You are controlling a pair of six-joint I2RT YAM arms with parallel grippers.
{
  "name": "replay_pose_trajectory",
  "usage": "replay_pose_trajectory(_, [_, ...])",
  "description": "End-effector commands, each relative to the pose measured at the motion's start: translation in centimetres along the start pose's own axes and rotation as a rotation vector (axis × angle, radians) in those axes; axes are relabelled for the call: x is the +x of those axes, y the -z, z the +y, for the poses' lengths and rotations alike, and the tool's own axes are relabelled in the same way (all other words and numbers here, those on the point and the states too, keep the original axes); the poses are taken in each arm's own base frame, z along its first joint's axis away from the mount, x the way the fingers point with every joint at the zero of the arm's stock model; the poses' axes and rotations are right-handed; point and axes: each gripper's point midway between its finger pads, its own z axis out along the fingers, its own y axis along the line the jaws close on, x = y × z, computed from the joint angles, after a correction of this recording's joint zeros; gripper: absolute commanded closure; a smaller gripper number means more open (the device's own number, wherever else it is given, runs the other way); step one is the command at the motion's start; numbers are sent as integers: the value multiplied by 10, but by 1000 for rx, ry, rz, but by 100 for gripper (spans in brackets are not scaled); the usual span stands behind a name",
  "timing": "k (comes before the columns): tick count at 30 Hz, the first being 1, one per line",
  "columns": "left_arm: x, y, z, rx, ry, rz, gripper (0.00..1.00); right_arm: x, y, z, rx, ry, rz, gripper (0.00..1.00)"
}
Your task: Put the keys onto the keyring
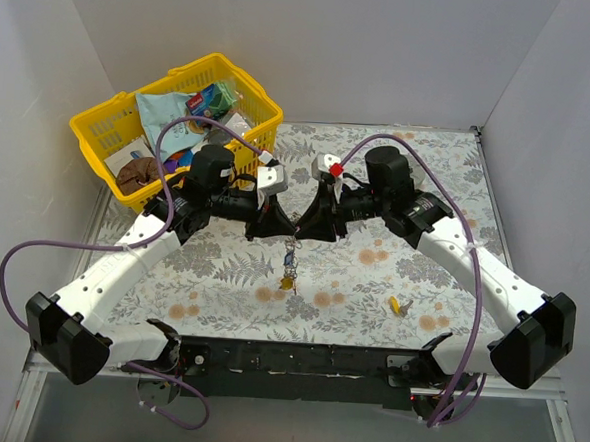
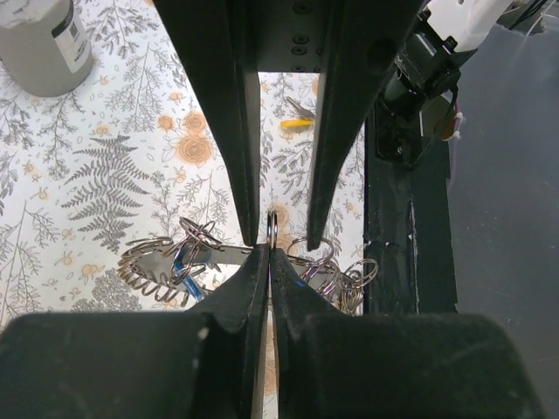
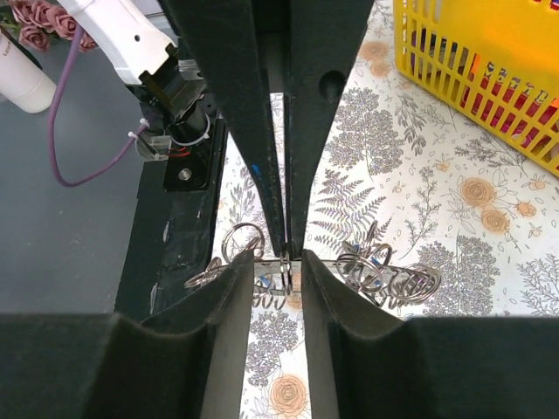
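The left gripper (image 2: 267, 246) and right gripper (image 3: 286, 255) are held tip to tip over the middle of the counter (image 1: 221, 277). The right jaws are closing, and the left jaws are pressed together on thin metal of the keyring (image 1: 291, 251), which is held up between them, with keys (image 1: 287, 279) hung below it. One yellow key (image 1: 398, 305) is seen lying well apart, nearer the right arm. A basket (image 1: 171, 123) is set behind the left arm.

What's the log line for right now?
left gripper: shut on keyring; right gripper: closing on keyring; keys: hanging below; yellow key: loose on table
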Motion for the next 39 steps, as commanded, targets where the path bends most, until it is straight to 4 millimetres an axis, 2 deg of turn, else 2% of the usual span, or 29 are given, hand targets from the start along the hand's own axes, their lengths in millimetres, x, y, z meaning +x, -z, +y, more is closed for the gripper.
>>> replay_pose_trajectory(1, [-22, 4, -5, 10, -61, -39, 100, -16, -6, 3, -19, 38, -17, 67])
replay_pose_trajectory(4, [-23, 4, -4, 7, -62, -40, 100, -12, -8, -1, -10, 21, -1, 78])
replay_pose_trajectory(10, [-17, 3, -4, 3, -54, -30, 100, -14, -7, -4, 24, 31, -3, 88])
replay_pose_trajectory(12, [-17, 3, -4, 1, -56, -31, 100, -14, -6, -5, 31, 31, -2, 97])
replay_pose_trajectory(19, [-16, 4, -4, -6, -47, -28, 100, -9, -8, -13, 69, 2, 6, 99])
replay_pose_trajectory(20, [-16, 4, -4, -8, -44, -28, 97, -10, -7, -13, 73, 1, 3, 99])
replay_pose_trajectory(22, [-18, 5, -3, -19, -35, -36, 73, -13, -6, -15, 89, 10, -16, 99])
replay_pose_trajectory(25, [-26, 5, -5, -26, 11, -68, 44, -21, -5, -14, 107, 32, -69, 99])
replay_pose_trajectory(28, [-32, 4, -12, 10, 48, -113, 42, -33, -2, -12, 122, 55, -135, 99])
replay_pose_trajectory(30, [-37, 4, -12, 12, 39, -149, 41, -34, -3, -11, 124, 52, -162, 99])
replay_pose_trajectory(39, [-60, 25, -9, -44, 21, -280, 39, -44, 3, -4, 133, 73, -279, 99])
